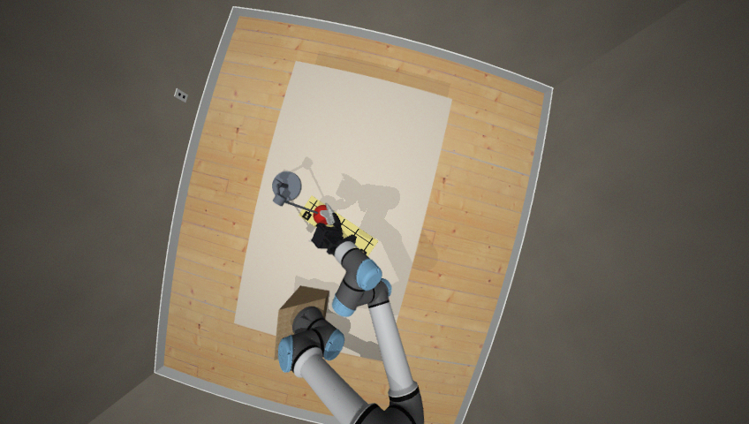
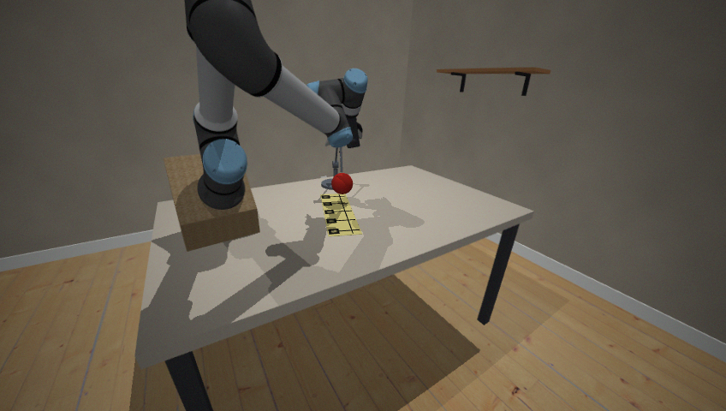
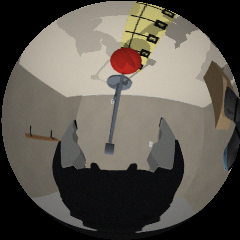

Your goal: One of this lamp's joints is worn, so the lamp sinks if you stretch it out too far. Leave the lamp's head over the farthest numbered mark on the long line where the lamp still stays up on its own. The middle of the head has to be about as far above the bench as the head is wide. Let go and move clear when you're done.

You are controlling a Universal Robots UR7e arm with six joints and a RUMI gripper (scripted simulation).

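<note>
Spread gripper (image 3: 117, 142) reaching for the red lamp head (image 3: 125, 60).

Head hangs at the numbered strip's (image 3: 150, 25) near end, upper centre of the wrist view; centre it between the fingers (nothing held) before closing.

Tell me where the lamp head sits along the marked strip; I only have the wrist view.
Observer: In the top view, the red head is over the end of the yellow strip nearest the lamp base. Most of the marks lie beyond it.
Operator: Check its height.
Observer: In the exterior view, the head hangs above the bench, with a visible gap over the strip.
Operator: Place the tool for me.
Observer: The tool is open and holds nothing. The top view puts it right at the head, on the side away from the lamp base.
</note>
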